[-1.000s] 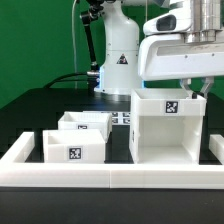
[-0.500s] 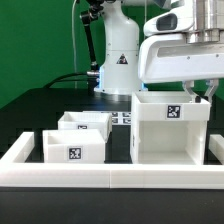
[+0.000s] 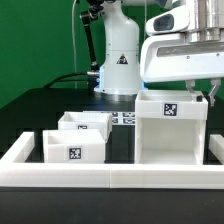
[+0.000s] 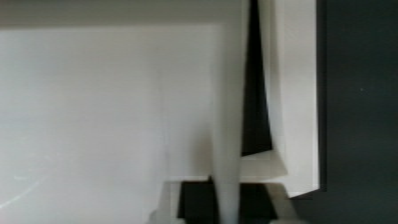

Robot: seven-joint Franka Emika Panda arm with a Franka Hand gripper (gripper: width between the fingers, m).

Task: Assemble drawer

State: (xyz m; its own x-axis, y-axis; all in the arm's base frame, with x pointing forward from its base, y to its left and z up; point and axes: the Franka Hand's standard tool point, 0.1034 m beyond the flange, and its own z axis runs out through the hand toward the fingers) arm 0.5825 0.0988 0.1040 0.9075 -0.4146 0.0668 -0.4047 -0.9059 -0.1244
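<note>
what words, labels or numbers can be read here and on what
No words or numbers can be read.
Tall white box: black-and-white marker tag, pattern only.
Front small drawer: second tag, pattern only.
Marker board: patterns only, too small to make out.

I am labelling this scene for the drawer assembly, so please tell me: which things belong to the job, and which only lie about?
Job: large open case; front drawer box; rear drawer box.
Lying about: marker board; white rail along the table edge.

No words readable; black-and-white marker tags (image 3: 171, 111) mark the drawer housing (image 3: 150, 108) and small drawer (image 3: 55, 148).
</note>
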